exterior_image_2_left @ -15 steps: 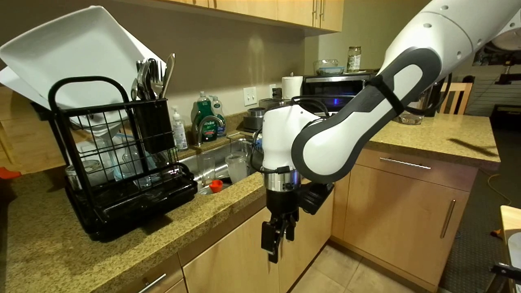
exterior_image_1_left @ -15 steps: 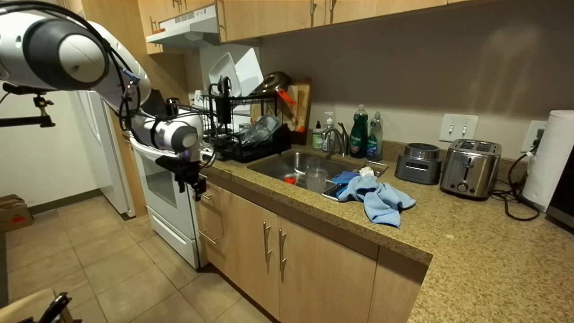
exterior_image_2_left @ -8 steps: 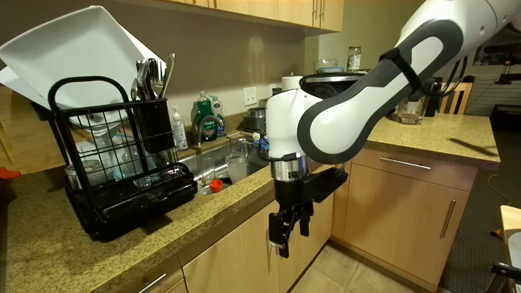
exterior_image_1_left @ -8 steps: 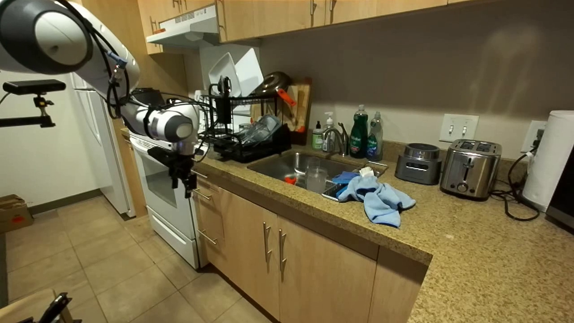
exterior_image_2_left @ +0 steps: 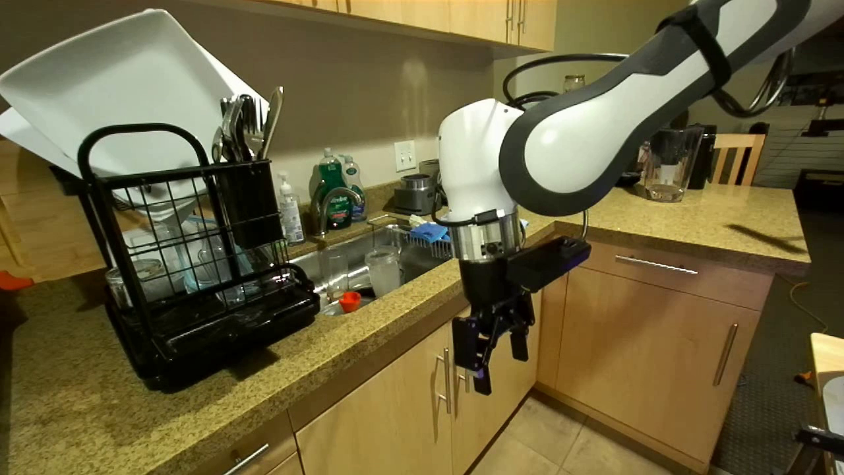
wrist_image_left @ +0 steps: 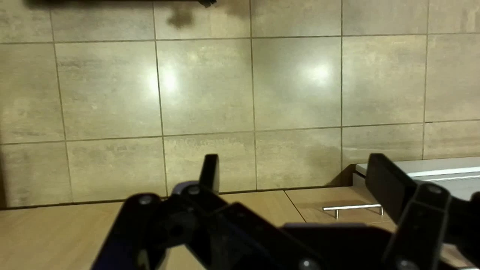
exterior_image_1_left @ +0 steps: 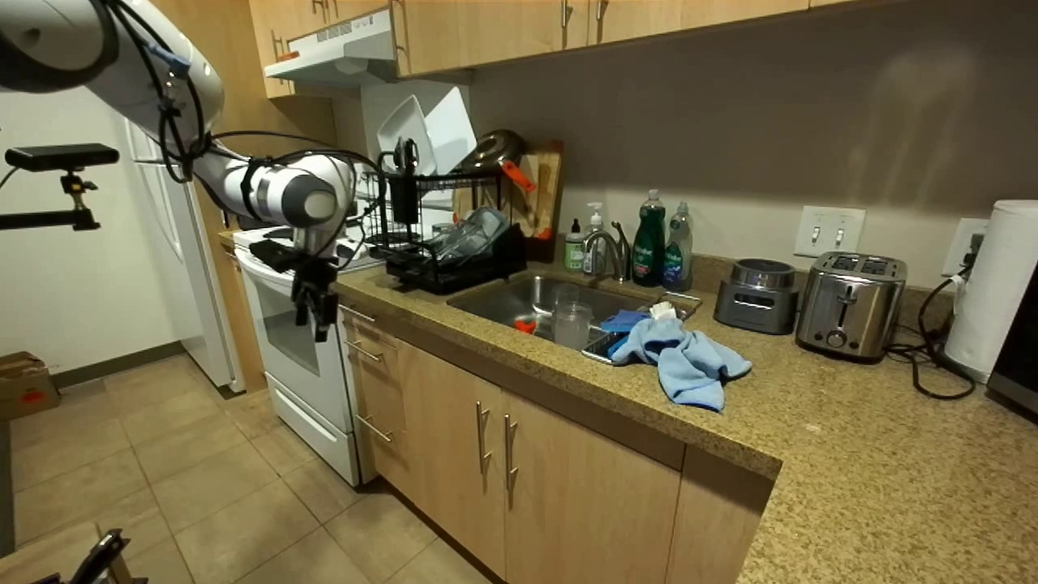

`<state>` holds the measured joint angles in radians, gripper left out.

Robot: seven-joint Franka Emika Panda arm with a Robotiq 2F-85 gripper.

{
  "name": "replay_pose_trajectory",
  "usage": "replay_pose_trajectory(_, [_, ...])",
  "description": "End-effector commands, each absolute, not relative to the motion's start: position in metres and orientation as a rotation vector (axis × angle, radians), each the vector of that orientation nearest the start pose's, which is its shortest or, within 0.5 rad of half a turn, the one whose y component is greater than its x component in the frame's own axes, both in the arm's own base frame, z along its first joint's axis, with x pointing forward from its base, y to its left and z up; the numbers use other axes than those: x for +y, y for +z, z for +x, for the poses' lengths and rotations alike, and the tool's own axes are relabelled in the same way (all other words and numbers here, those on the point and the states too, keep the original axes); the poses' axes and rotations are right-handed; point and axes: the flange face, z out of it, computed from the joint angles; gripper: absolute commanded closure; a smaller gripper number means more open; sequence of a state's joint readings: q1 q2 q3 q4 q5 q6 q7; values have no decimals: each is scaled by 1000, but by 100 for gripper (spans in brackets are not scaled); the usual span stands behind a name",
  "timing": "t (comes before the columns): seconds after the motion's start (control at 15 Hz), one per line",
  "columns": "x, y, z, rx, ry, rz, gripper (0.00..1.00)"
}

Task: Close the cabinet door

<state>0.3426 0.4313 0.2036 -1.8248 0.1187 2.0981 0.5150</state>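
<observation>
No legible text, blurred label (exterior_image_1_left: 643, 258) on green bottle (exterior_image_1_left: 649, 231)

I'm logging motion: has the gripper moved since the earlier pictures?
Yes: in an exterior view, the gripper has moved up and picture-left relative to the oven.

Speckled counter (exterior_image_1_left: 876, 478), along its back edge from the faucet (exterior_image_1_left: 623, 264): two soap bottles (exterior_image_1_left: 648, 247), a grey appliance base (exterior_image_1_left: 754, 304), a steel toaster (exterior_image_1_left: 851, 308) and a white paper roll (exterior_image_1_left: 991, 296). Set in between the back and front edges: one sink (exterior_image_1_left: 503, 298), holding a clear cup (exterior_image_1_left: 572, 327) and a small red scoop (exterior_image_1_left: 525, 325); just beside it, near the front edge, a crumpled blue cloth (exterior_image_1_left: 685, 353); at the sink's other end, a black dish rack (exterior_image_2_left: 217, 333) bearing white plates (exterior_image_2_left: 132, 92), tilted, and upright cutlery (exterior_image_2_left: 247, 128). Off the counter: white stove (exterior_image_1_left: 332, 389) at the end past the rack; cardboard box (exterior_image_1_left: 24, 389) on the tiled floor (wrist_image_left: 210, 112).
</observation>
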Motion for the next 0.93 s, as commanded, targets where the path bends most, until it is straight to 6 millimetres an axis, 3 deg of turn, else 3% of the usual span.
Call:
replay_pose_trajectory(0.0, [324,297,536,78,350,-3045,0])
replay_pose_trajectory(0.87, [320,301,531,79,342,-3042,0])
